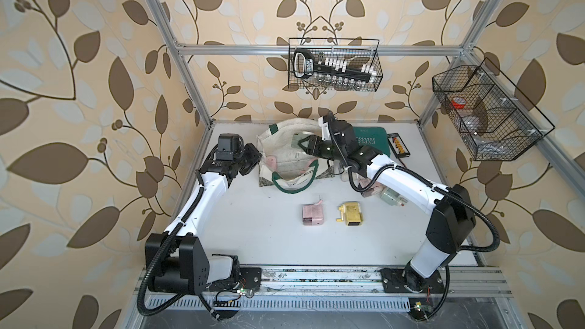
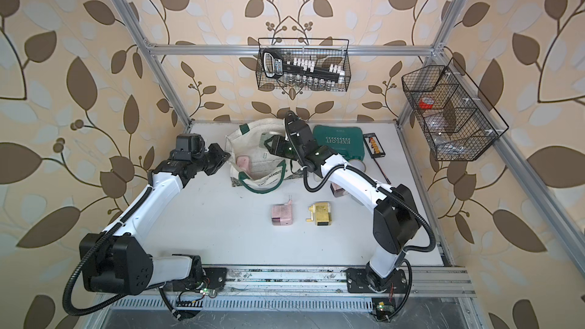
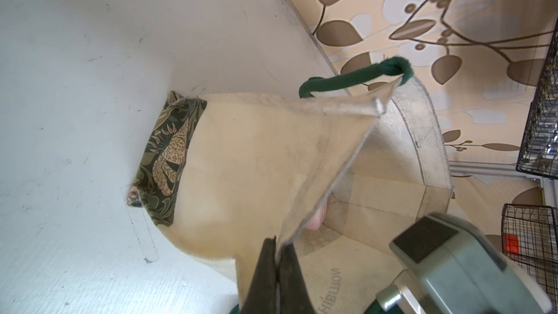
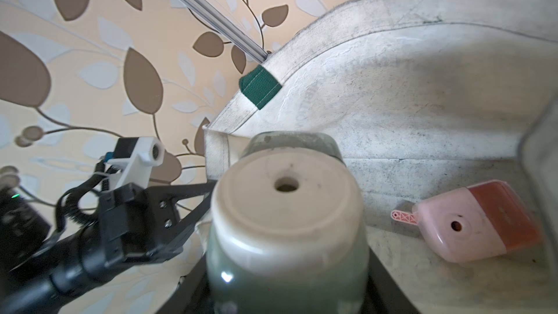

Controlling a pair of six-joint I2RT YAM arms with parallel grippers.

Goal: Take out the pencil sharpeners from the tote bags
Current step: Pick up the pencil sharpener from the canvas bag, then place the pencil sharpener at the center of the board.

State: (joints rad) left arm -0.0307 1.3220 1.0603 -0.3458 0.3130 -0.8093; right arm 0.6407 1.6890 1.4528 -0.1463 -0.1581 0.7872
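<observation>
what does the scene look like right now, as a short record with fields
left tool: shut on the tote bag rim, holding it open
right tool: shut on a green sharpener, over the bag's opening
inside bag: pink sharpener
on table: second pink sharpener, yellow sharpener; further sharpeners partly hidden by the right arm
</observation>
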